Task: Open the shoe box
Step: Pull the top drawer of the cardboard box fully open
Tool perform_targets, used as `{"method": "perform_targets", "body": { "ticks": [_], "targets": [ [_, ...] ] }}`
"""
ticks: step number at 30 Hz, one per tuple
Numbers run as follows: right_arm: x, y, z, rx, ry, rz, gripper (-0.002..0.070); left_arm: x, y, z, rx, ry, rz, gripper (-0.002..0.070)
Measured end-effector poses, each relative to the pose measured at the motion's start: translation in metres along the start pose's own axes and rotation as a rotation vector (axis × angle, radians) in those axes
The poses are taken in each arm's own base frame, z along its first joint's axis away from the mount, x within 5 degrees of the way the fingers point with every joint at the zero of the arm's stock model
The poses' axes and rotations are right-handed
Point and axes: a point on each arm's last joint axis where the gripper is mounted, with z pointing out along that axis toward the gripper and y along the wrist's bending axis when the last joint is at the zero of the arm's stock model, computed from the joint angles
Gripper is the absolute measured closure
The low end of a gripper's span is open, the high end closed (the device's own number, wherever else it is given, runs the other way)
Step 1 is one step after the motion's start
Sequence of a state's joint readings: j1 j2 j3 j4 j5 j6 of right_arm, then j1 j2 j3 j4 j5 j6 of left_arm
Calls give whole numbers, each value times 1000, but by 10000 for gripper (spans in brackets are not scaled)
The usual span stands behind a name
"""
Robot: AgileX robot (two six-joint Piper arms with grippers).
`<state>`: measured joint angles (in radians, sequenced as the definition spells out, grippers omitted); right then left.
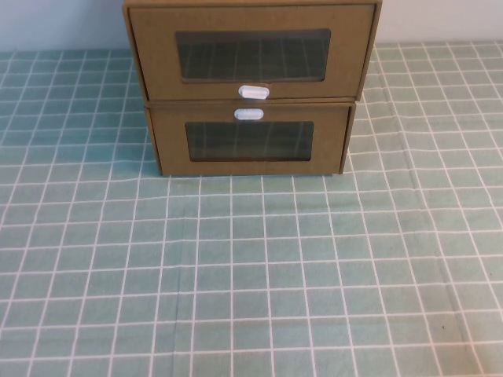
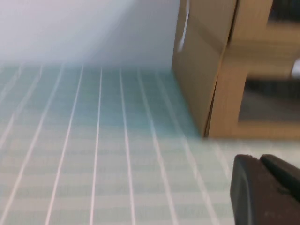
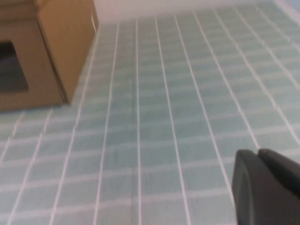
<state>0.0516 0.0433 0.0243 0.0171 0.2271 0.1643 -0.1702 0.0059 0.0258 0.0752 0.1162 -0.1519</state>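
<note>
Two stacked brown cardboard shoe boxes (image 1: 250,94) stood at upper centre of high view on green checked tablecloth (image 1: 251,275). Both fronts were closed, each with dark window and small white handle (image 1: 249,114) (the handles nearly met at the seam). Left gripper (image 2: 258,161) sat over cloth near stack's left corner; could not tell its state. Right gripper (image 3: 257,154) was over cloth off stack's right side, clamped together, holding nothing.
</note>
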Motion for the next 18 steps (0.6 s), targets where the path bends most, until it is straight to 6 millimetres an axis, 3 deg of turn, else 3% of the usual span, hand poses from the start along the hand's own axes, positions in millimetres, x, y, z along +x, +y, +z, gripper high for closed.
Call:
{"method": "perform_targets", "body": {
  "ticks": [5,10,18],
  "targets": [
    [-33,5,-6,-61,-366,0,689,-29,-4,-5,51,-325,-10,680],
    [-67,11,-30,-138,-830,0,689,-53,-8,-17,101,-615,-22,680],
    [-84,14,-60,-199,-1201,0,689,-63,-9,-25,127,-757,-45,680]
  ]
}}
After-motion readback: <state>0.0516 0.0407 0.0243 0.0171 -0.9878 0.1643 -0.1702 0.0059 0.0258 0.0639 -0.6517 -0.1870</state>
